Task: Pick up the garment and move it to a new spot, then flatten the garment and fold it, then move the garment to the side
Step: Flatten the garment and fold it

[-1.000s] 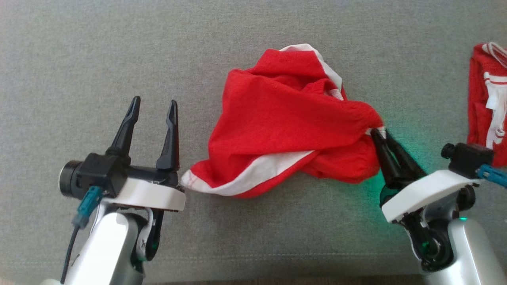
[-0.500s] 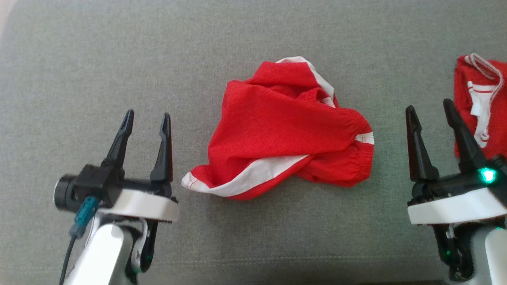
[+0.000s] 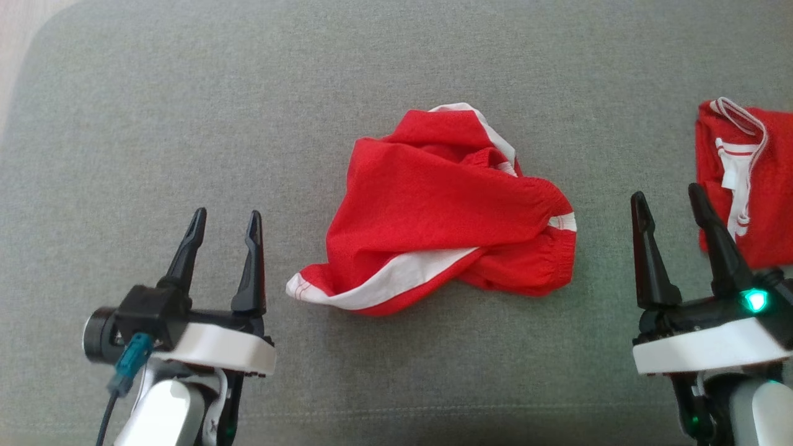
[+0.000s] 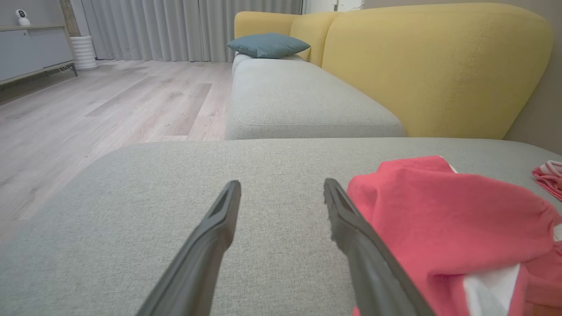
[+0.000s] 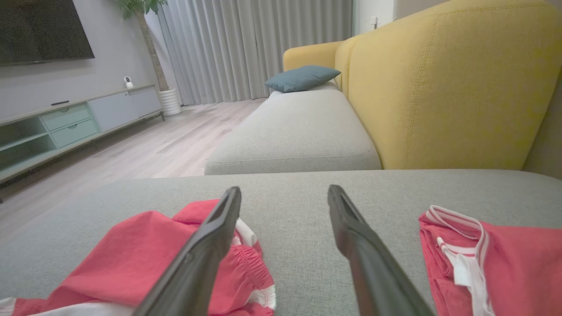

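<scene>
Nearest, the left gripper (image 3: pixel 227 212) and right gripper (image 3: pixel 666 191) hover with jaws spread wide, holding nothing, 1 on each side of the crumpled red garment (image 3: pixel 433 204), which lies bunched mid-cushion. Flattening could go wrong: a pinch may catch 2 layers, or the right arm may snag the second red garment (image 3: pixel 743 179) just beside it. Farther out, the grey cushion (image 3: pixel 155 124) offers open room leftward, until its rounded edge meets the wooden floor (image 3: pixel 12 37).

A living room at home: yellow sofa (image 5: pixel 439 87) at two o'clock, blue cushion (image 5: pixel 302 77) at twelve, TV (image 5: pixel 44 30) over a low cabinet (image 5: pixel 74 125) at ten, grey curtains (image 5: pixel 246 48), wood floor (image 5: pixel 167 147).
</scene>
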